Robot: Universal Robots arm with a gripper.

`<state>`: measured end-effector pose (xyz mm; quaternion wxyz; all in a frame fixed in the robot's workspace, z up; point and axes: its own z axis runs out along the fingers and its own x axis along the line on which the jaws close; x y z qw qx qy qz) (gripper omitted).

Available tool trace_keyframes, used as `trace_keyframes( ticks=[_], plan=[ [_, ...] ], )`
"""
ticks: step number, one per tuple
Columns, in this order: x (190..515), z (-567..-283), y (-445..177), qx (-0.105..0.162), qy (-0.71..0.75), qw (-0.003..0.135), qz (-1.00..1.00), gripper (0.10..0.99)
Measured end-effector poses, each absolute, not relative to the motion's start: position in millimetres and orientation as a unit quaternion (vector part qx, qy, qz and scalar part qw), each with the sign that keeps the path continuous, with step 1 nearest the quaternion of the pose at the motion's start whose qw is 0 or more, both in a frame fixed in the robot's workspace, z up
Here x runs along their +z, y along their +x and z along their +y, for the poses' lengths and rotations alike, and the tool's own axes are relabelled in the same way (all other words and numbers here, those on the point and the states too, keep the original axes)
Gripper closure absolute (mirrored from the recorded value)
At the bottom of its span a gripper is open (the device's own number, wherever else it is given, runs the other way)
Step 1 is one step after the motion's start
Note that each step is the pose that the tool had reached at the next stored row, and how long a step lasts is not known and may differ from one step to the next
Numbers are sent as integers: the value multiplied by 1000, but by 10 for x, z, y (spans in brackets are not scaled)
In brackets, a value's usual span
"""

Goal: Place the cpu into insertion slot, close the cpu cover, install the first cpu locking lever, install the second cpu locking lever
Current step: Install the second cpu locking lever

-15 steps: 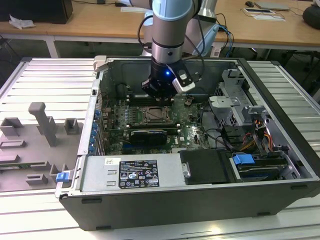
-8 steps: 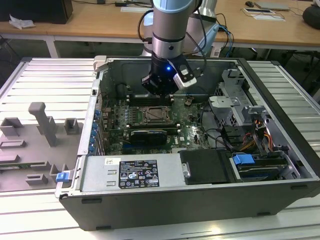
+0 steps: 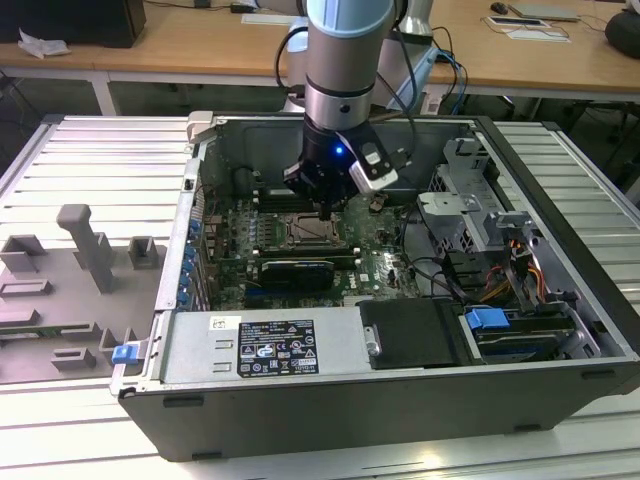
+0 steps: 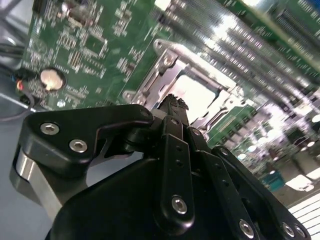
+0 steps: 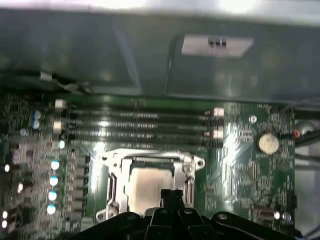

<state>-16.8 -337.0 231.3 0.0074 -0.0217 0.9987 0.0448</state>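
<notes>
Hanging over the motherboard (image 3: 300, 235) in the exterior view, the gripper (image 3: 326, 208) sits just above the insertion slot (image 3: 312, 228). In both wrist views its jaws are together, empty, fingertips (image 5: 172, 196) at the closed cpu cover (image 5: 152, 161), the cpu (image 5: 146, 186) seated inside. Pressing the lever squarely should keep it from slipping.

**What the views do not let us see**

In the exterior view the gripper (image 3: 326, 208) covers part of the insertion slot (image 3: 305, 229), so the cpu there cannot be made out. In both wrist views the black gripper body hides the near edge of the cpu cover (image 5: 150, 162) and one border of the cpu (image 5: 149, 187). The locking levers' position cannot be told.
</notes>
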Motion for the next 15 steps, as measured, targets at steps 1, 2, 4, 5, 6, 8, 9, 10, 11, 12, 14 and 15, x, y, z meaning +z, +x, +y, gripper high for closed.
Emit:
trace_keyframes(
  ticks=[1, 2, 4, 5, 6, 8, 9, 10, 11, 12, 14, 15],
  plan=[
    [2313, -3394, -168, 45, -22, 7, 999, 980],
    [2312, -3423, -168, 45, -22, 7, 999, 980],
    [2312, -3483, -168, 45, -22, 7, 999, 980],
    [2312, -3534, -168, 45, -22, 7, 999, 980],
    [2312, -3561, -168, 45, -22, 7, 999, 980],
    [2312, -3613, -168, 45, -22, 7, 999, 980],
    [2312, -3636, -168, 45, -22, 7, 999, 980],
    [2312, -3655, -168, 45, -22, 7, 999, 980],
    [2312, -3681, -168, 45, -22, 7, 999, 980],
    [2312, -3701, -170, 46, -22, 7, 999, 980],
    [2306, -3722, -251, 48, -22, 7, 999, 980],
    [2304, -3724, -281, 48, -22, 7, 999, 980]
  ],
)
